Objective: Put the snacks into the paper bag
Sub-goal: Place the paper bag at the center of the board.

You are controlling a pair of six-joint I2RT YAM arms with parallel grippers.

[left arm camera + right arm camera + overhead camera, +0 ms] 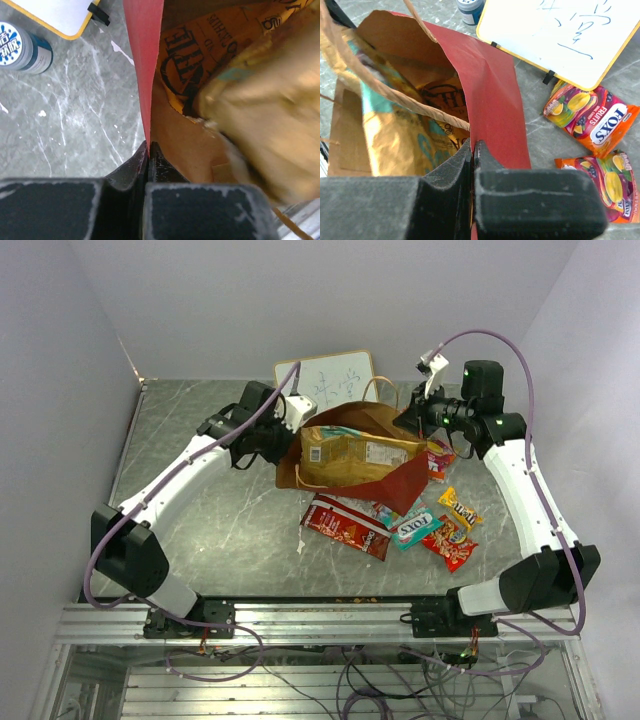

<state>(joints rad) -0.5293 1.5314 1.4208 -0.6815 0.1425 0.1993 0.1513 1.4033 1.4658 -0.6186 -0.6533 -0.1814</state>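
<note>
**Both grippers pinching the bag rim, mouth held open; most snacks loose**

Table (200,530): grey marble-look top, filling the middle of the top view.

Bag (400,485): sat at centre of the top view, red outside, kraft inside, mouth turned up toward the camera. It looked slumped; I could not tell whether it stood on its base.

Left gripper (148,150): jaws closed on the bag's red wall at the left edge of the mouth, paper running straight up from between the pads.

Right gripper (472,147): jaws closed on the rim at the opposite side, where the red outer face met the kraft lining.

Judgement: the two pinches on opposite edges served to spread the mouth and keep it from folding shut.

Whiteboard (325,375): propped behind the bag at upper centre; not part of the task.

Gold pack (360,455): large, lay across the open mouth, partly inside.

Red chip bag (345,525): flat on the table just below the bag.

Smaller packets, lower right of the bag: teal packet (415,525), yellow packet (460,508), orange packet (450,545). Fox's packets (592,122) lay right of the bag, near the whiteboard.

Jar (25,47): upper left of the left wrist view, apart from the bag.

Judgement: with both grippers busy on the rim, one must release before another snack could be picked.
</note>
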